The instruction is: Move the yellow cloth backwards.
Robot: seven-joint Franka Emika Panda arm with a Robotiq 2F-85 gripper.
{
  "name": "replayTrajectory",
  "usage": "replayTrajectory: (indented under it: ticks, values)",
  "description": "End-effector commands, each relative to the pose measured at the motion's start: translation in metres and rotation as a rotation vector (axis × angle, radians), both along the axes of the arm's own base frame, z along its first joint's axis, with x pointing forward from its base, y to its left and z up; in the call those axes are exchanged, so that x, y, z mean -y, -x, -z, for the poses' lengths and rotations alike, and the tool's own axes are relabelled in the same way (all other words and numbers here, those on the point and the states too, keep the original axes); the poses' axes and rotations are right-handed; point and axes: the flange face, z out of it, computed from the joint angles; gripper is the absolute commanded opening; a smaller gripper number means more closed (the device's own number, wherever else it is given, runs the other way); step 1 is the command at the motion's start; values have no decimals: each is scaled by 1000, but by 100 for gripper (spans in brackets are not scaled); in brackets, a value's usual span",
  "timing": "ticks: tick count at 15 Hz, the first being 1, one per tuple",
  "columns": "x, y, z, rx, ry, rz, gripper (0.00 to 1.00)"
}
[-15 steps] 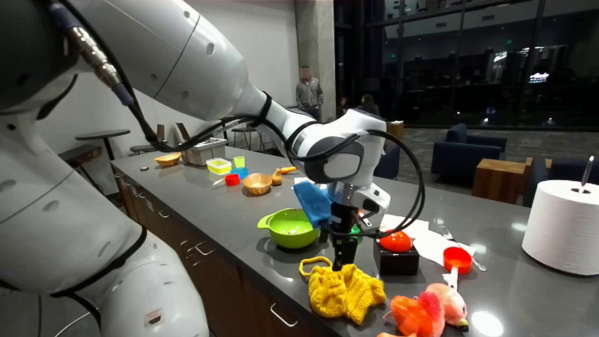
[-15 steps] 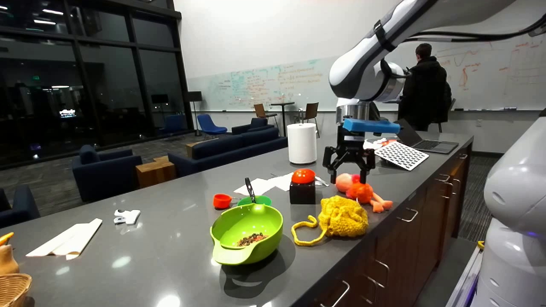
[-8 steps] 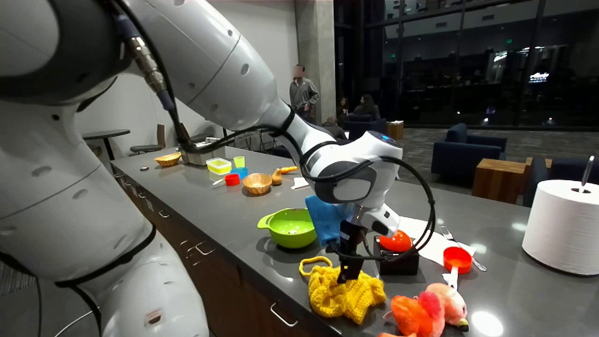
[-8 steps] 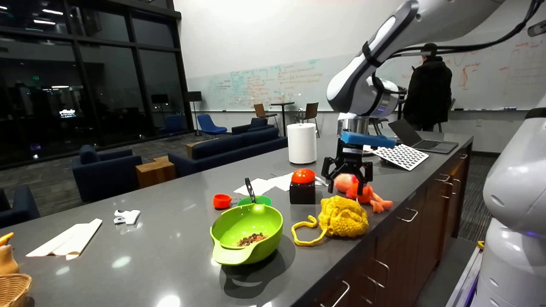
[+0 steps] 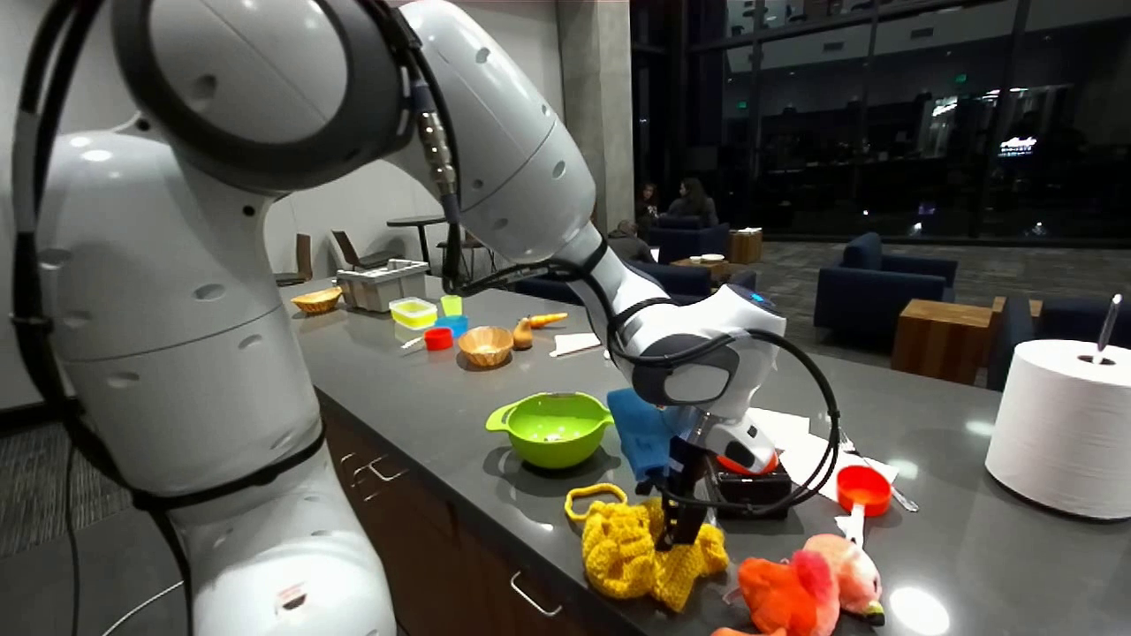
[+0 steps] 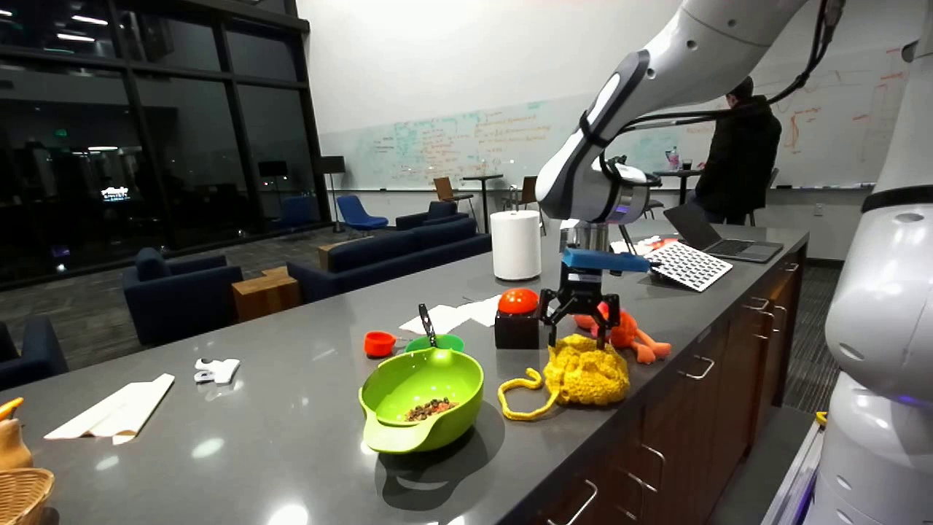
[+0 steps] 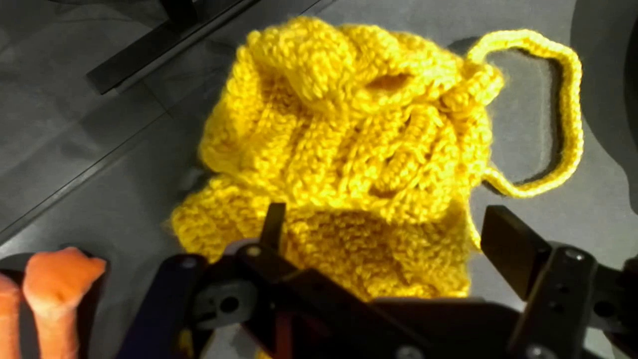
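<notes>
The yellow cloth is a bunched, knitted piece with a thin cord loop. It lies on the grey counter near the front edge, and it shows in an exterior view and in the wrist view. My gripper is low over the cloth, pointing down. In an exterior view the gripper has its fingertips apart at the cloth's top far side. In the wrist view the open gripper has one finger over the cloth and one just beside it. Whether the fingertips touch the cloth I cannot tell.
A green bowl with small bits inside stands beside the cloth. A black box with a red dome button is close to the gripper. An orange plush toy lies by the cloth. A paper roll stands farther off.
My gripper has come down to the level of the cloth's top and shifted slightly sideways. It stays open. The cloth has not moved.
</notes>
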Motion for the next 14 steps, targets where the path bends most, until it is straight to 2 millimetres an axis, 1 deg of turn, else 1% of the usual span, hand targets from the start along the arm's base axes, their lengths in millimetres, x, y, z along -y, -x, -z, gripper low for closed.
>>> replayTrajectory:
  ticks: [1,4,7,8,9,11,14]
  values:
    - [3,-24,12,-19,-25,12,100]
    - [4,-32,20,-47,-29,10,100]
    - [4,-36,27,-85,-38,9,100]
    - [4,-37,28,-95,-42,8,86]
    - [4,-38,28,-102,-46,7,74]
    - [6,-41,25,-110,-66,8,61]
    - [9,-44,15,-116,-89,13,37]
